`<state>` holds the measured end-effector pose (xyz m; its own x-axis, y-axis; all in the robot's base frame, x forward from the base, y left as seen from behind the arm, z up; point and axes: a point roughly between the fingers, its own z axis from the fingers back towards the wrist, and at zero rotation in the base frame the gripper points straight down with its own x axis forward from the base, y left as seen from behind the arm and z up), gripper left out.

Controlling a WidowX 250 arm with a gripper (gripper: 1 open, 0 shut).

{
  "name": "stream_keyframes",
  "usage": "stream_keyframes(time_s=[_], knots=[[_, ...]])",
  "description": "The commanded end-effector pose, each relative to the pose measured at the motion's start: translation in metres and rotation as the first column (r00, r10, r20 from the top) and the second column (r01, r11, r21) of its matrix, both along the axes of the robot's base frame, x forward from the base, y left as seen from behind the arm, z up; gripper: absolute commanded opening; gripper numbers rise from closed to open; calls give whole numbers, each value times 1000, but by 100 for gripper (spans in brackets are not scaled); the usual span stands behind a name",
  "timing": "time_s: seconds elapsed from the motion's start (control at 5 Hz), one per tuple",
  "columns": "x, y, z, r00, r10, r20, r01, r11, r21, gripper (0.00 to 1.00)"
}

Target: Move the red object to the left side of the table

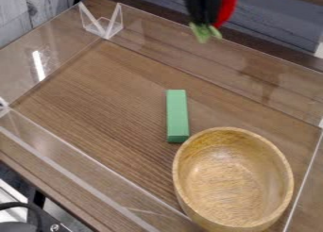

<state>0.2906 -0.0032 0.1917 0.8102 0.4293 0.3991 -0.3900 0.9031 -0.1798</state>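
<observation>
At the far left of the frame, low clear acrylic walls (51, 61) run along the edge of the counter (101, 104), a dark brown wood-grain surface, and meet in a folded corner piece near the upper left. Toward the middle of the frame a green rectangular block (177, 116) lies flat on the wood, its long side running up and down the picture.

Just right of centre at the very top edge, the dark gripper (209, 11) hangs above the counter, cut off by the frame and blurred. It is clenched around the red object (224, 6), whose bright red body shows between the dark parts while its green stem tip pokes out below, toward the lower left. The red object is held in the air, clear of the wood, well apart from the green block beneath it.

In the lower right corner a wooden bowl (190, 184) sits on the counter, its rim just beside the block's lower end.
</observation>
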Motion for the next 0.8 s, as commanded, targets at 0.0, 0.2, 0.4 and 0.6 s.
stream_keyframes(time_s=[0.0,0.2,0.4,0.6], knots=[[-17,17,7,999,-32,41,32,999,5,0],[-26,37,3,999,26,41,-27,999,17,0],[-37,66,-3,995,97,30,-98,995,35,0],[-49,95,-26,1000,20,22,-22,998,62,0]])
